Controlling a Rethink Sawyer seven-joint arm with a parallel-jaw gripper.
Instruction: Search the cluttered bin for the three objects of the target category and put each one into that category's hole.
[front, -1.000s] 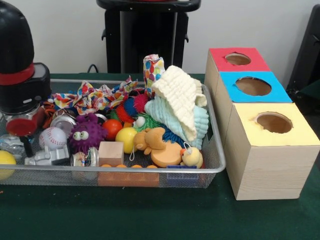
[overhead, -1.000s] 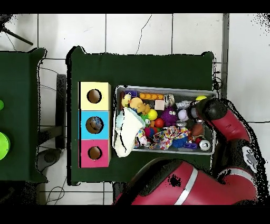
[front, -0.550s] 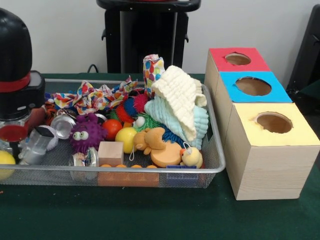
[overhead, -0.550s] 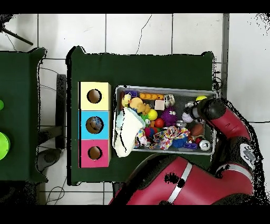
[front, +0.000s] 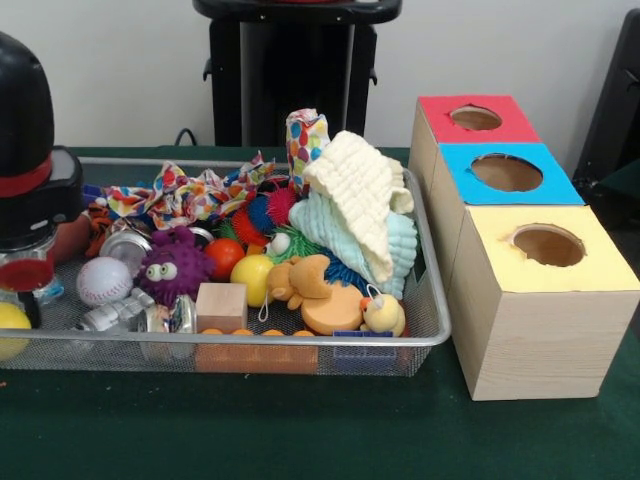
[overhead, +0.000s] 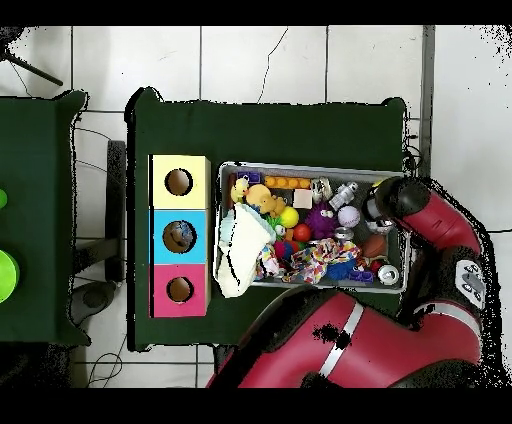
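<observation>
Gripper sits low at the bin's left end, probing the clutter; cannot tell whether it's holding anything, since the wrist housing hides the tip. Baseball and a silver metal piece lie just right of it. Cloths are heaped at the right end, burying toys. Three boxes stand right of the bin, holes up for dropping: red, blue, yellow. Target category unclear. No readable writing.

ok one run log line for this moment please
arm: over the bin's end away from boxes | gripper: low in bin, state unclear | baseball: loose in bin | yellow box: hole empty
</observation>
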